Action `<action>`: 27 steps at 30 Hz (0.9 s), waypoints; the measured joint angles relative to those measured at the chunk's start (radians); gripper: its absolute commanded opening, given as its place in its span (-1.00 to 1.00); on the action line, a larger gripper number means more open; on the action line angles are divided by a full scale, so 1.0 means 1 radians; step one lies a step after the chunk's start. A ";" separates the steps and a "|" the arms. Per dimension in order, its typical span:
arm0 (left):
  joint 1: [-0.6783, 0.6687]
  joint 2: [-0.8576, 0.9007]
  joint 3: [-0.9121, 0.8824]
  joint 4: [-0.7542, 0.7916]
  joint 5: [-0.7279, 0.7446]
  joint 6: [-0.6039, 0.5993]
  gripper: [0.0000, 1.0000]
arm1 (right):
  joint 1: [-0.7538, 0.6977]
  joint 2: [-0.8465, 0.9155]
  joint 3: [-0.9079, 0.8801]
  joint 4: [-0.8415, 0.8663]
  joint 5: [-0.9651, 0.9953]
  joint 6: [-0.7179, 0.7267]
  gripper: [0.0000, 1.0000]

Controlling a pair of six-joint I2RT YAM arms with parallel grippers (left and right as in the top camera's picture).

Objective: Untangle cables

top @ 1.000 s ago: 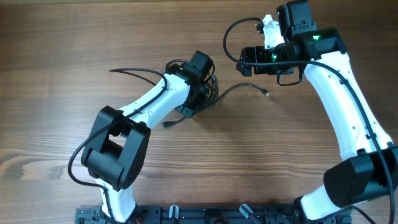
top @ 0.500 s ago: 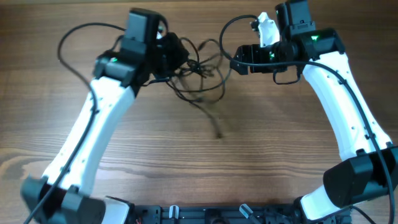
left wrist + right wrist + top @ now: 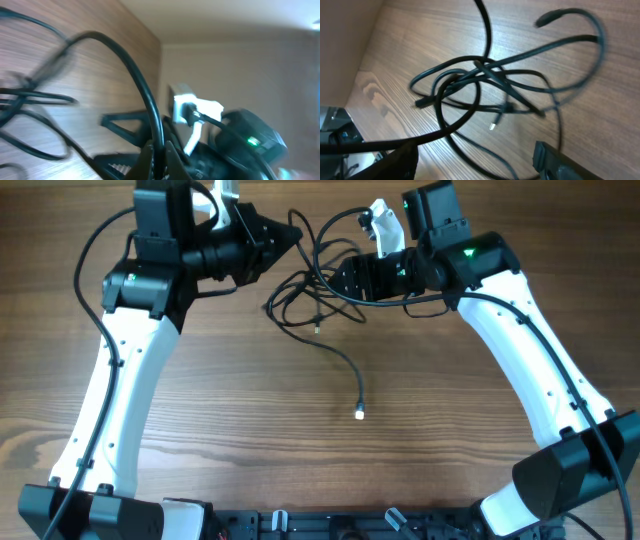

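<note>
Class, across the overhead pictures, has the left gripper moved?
Yes. The left gripper moved away from the black rail at the near edge, and leftward.

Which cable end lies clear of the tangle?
The light-tipped end, lying alone on the table; the other visible plug sits inside the looped cables.

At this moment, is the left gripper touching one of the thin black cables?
Touching. The left wrist view shows a cable curving down into the left gripper, where the closed fingertips pinch it with no gap visible.
</note>
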 measured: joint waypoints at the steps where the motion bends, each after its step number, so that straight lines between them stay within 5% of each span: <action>1: 0.002 0.000 0.000 0.027 0.028 -0.017 -0.92 | 0.002 0.000 0.000 0.013 0.002 -0.002 0.30; 9: 0.002 0.000 0.000 0.110 0.177 -0.154 -0.92 | 0.021 0.084 0.002 0.082 0.038 -0.002 0.23; 12: 0.002 0.000 0.000 0.149 0.200 -0.192 -0.92 | 0.020 0.120 0.002 0.106 0.098 -0.005 0.05; 15: 0.013 0.000 0.000 0.213 0.223 -0.247 -0.92 | 0.021 0.141 0.002 0.108 0.117 -0.016 -0.60; 18: 0.019 0.000 0.000 0.259 0.229 -0.289 -0.92 | 0.020 0.167 0.002 0.111 0.135 -0.018 -0.92; 23: 0.065 0.000 0.000 0.256 0.235 -0.314 -0.92 | -0.024 0.174 0.002 0.113 0.185 0.051 -0.91; 27: 0.182 -0.001 0.011 -0.006 0.120 -0.214 -0.92 | -0.116 0.174 0.002 0.070 0.193 0.088 -0.91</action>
